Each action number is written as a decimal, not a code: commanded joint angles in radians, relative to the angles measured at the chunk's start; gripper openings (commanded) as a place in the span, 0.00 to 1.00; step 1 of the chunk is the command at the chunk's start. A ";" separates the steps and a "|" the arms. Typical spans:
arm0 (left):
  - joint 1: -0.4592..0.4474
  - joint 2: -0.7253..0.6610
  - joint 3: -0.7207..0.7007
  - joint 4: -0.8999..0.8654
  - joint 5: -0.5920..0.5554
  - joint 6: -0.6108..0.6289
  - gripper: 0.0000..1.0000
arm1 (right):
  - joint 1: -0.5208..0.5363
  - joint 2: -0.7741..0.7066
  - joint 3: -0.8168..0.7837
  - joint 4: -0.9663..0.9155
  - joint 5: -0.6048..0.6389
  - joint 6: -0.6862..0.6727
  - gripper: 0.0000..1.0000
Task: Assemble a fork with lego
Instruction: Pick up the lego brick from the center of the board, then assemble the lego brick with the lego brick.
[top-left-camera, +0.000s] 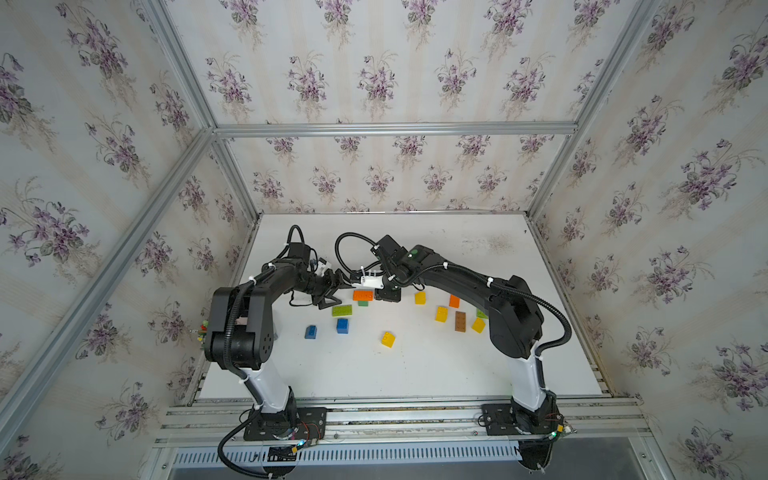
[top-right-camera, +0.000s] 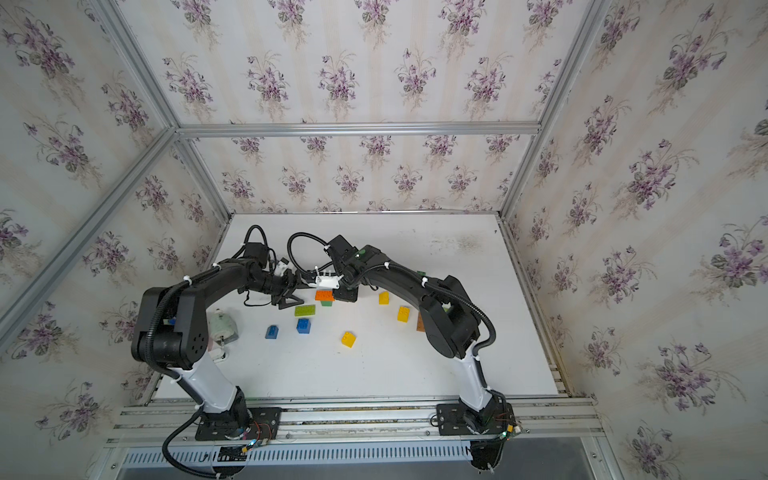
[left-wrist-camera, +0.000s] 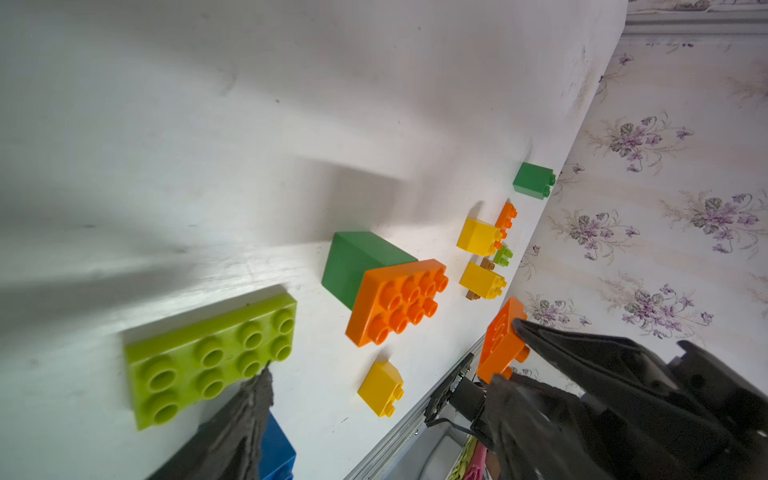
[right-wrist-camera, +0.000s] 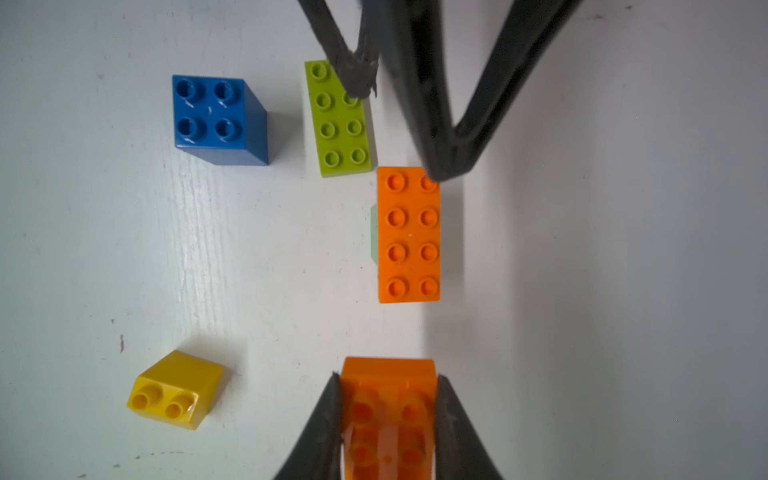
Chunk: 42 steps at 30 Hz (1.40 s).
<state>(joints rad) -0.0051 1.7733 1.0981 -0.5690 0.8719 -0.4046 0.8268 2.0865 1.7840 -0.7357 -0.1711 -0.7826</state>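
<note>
White tabletop (top-left-camera: 415, 374) inside a floral-papered enclosure. A long orange plate (right-wrist-camera: 409, 235), eight studs up, sits on a green brick (left-wrist-camera: 353, 262). A lime plate (right-wrist-camera: 340, 120) of the same shape lies flat just beside one end. A square blue brick (right-wrist-camera: 212, 116) is near the lime plate, and a yellow sloped brick (right-wrist-camera: 174, 390) lies further off, studs facing up. Yellow bricks (top-left-camera: 441, 313) and a brown plate (top-left-camera: 460, 321) lie by the right arm. The right end effector (right-wrist-camera: 388, 384) is clamped on an orange brick (right-wrist-camera: 388, 419), raised off the tabletop just beyond the orange plate's end. The left end effector (top-left-camera: 336, 291) is open and holds nothing: one fingertip (right-wrist-camera: 357, 79) is over the lime plate, the other at the orange plate's corner.
</note>
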 joint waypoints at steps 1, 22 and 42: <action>-0.005 0.013 0.005 0.023 0.036 0.008 0.78 | -0.009 0.047 0.078 -0.073 -0.060 -0.058 0.27; -0.036 0.119 0.023 0.046 0.064 0.041 0.52 | -0.012 0.217 0.294 -0.171 -0.117 -0.074 0.27; -0.035 0.159 0.008 0.031 0.032 0.059 0.42 | -0.002 0.288 0.357 -0.214 -0.060 -0.061 0.27</action>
<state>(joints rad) -0.0402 1.9259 1.1103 -0.5159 0.9619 -0.3599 0.8246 2.3615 2.1372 -0.9134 -0.2501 -0.8368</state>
